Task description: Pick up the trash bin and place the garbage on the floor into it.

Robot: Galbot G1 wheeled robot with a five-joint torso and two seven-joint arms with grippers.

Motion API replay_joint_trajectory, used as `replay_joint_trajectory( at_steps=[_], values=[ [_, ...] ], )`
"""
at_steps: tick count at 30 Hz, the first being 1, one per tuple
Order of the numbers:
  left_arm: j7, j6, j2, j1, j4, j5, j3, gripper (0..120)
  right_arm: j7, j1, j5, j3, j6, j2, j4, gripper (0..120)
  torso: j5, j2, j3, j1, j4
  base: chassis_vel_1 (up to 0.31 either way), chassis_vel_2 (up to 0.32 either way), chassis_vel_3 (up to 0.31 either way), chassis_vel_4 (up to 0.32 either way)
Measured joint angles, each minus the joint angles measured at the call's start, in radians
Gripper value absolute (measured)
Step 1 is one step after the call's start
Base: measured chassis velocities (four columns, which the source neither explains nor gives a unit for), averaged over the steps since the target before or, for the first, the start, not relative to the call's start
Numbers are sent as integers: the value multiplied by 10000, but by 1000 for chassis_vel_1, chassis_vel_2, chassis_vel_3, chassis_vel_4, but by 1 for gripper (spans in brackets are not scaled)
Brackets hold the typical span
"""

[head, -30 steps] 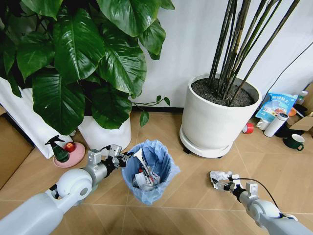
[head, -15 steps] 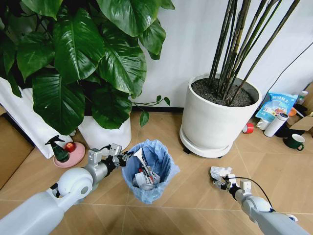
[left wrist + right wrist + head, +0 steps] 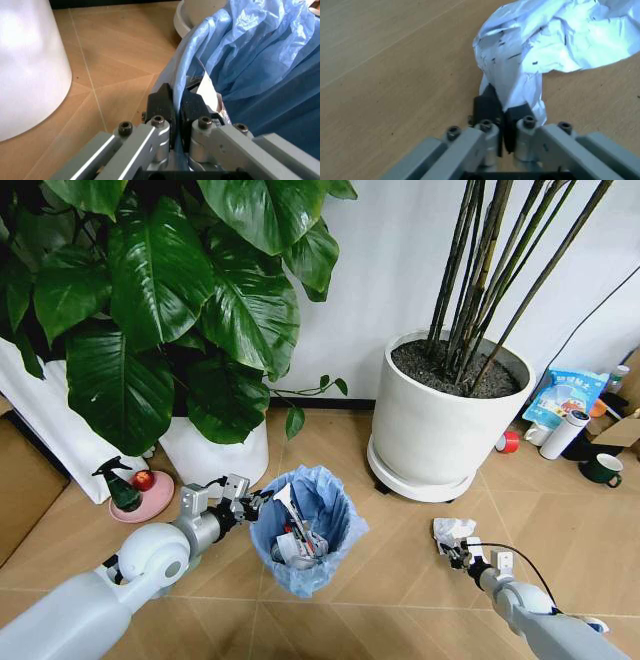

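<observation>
**Right gripper pinches the paper scrap on the floor**

On the chevron wood floor [image 3: 400, 580] between the two white pots [image 3: 445, 415], I've got the trash bin [image 3: 305, 530] held by my left gripper [image 3: 243, 502], clamped tight on the blue liner at its rim. Over the last second my right gripper [image 3: 455, 552] slid in low and closed on the crumpled white paper [image 3: 452, 530], which lies just right of the bin. The garbage looks secured, so lifting it over to the bin comes next, I'd judge.
</observation>
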Motion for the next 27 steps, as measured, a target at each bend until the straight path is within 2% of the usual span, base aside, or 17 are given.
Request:
replay_joint_trajectory(
  at_steps=[12,16,21,25,27],
  values=[
    [14,0,88,32,-115,-7,-49,0,-83,-396,-436,220,261,-59,546,0,1,0,0,0,-1,0,0,0,0],
    [12,0,101,21,-128,-22,-53,0,-167,-655,-540,385,371,-269,1169,0,0,0,0,0,0,0,0,0,0],
    [-32,8,116,108,-157,-23,-62,0,-844,-1193,-846,579,903,-846,2327,0,1,1,0,0,-2,0,0,0,0],
    [-88,27,99,166,-93,34,-24,0,-2205,-1604,-758,720,1411,-1854,3646,0,1,2,-1,-1,0,0,0,0,0],
    [-106,30,85,162,-63,42,-1,0,-2456,-1671,-712,760,1484,-2054,3892,0,0,2,0,-1,-1,0,0,0,0]
  ],
)
